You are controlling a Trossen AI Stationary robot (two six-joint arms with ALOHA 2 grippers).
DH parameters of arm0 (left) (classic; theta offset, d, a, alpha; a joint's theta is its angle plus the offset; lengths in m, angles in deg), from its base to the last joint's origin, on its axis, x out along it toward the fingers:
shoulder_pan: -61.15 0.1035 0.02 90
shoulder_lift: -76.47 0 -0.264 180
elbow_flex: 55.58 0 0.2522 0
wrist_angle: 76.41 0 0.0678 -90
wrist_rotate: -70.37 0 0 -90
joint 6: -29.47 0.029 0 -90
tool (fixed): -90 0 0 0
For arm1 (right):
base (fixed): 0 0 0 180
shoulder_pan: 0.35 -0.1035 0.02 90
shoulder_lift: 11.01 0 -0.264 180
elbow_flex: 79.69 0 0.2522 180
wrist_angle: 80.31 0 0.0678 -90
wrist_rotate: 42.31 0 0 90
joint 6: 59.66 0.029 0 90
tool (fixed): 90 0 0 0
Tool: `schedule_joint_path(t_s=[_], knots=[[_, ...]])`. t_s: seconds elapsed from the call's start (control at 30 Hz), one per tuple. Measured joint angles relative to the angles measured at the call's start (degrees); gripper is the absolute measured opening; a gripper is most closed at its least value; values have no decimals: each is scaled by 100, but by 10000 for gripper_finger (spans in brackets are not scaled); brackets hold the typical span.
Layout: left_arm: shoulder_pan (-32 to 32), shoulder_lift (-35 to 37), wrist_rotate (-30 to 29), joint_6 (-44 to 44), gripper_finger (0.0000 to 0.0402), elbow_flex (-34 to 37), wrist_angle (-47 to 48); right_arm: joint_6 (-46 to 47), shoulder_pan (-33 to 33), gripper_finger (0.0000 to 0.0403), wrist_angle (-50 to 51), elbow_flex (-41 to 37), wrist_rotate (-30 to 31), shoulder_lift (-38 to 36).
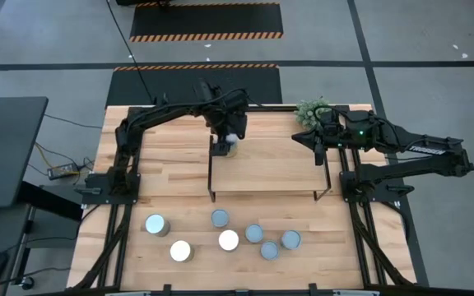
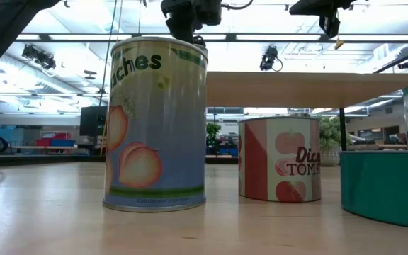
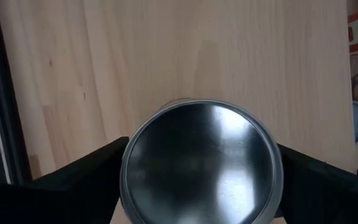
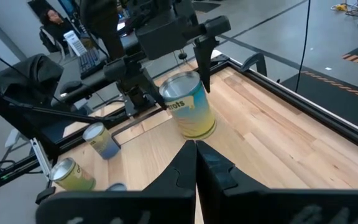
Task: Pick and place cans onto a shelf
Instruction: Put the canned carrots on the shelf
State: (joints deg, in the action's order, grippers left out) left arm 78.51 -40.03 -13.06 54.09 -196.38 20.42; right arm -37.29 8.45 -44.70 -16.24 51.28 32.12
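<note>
A: What's nearest us on the bench (image 1: 138, 168)?

B: Seven loose cans (image 1: 229, 240) stand along the near edge, two toward the left and five in a cluster nearer the middle. From table height a peach-labelled can (image 2: 156, 124) and a tomato can (image 2: 280, 159) fill the front, with a teal one cut off at the right.

A: And how would one handle?

B: I judge them stiff, fairly heavy if full, with smooth metal sides that could slip. Best to pinch across the round wall near mid-height, claw fingers on opposite sides, keeping it upright.

A: Further back?

B: The shelf (image 1: 270, 168) spans the middle of the bench. Over its far left corner the left claw (image 1: 227, 140) is clamped on the eighth can (image 3: 201, 162); the wrist camera shows a dark finger pressed against each side of its silvery top, bare shelf wood beyond. Whether the base already touches the board, I cannot tell.

A: The right arm?

B: The right claw (image 1: 318, 141) waits at the far right end of the shelf, fingers pressed together and holding nothing, pointed across toward the held can.

A: Anything in the way?

B: A small green plant (image 1: 309, 109) sits just beyond the shelf's far right corner. The shelf's black legs and the clustered cans crowding each other look like the likeliest snags for the next pick
</note>
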Motion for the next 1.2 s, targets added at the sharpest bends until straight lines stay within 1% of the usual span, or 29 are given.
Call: schedule_joint_path(t_s=[0.23,0.53,0.73,0.8,0.97,1.03,1.2], knots=[[-24,6,-82,-81,358,-114,-28,0,0,5,0,0,0,0],[-25,15,-136,-150,358,-613,-35,0,0,5,0,0,0,0],[-44,32,-117,-315,358,-796,-2,11,0,5,5,0,-11,-19],[-61,86,-41,-507,358,-793,43,66,0,5,0,0,-13,-52],[-205,369,489,-1158,357,-796,515,146,-11,5,75,0,-24,-87],[-340,492,505,-1390,357,-796,718,126,-11,5,133,0,-27,-90],[-804,1018,253,-2167,357,-799,696,-17,-11,5,214,0,-26,-90]])
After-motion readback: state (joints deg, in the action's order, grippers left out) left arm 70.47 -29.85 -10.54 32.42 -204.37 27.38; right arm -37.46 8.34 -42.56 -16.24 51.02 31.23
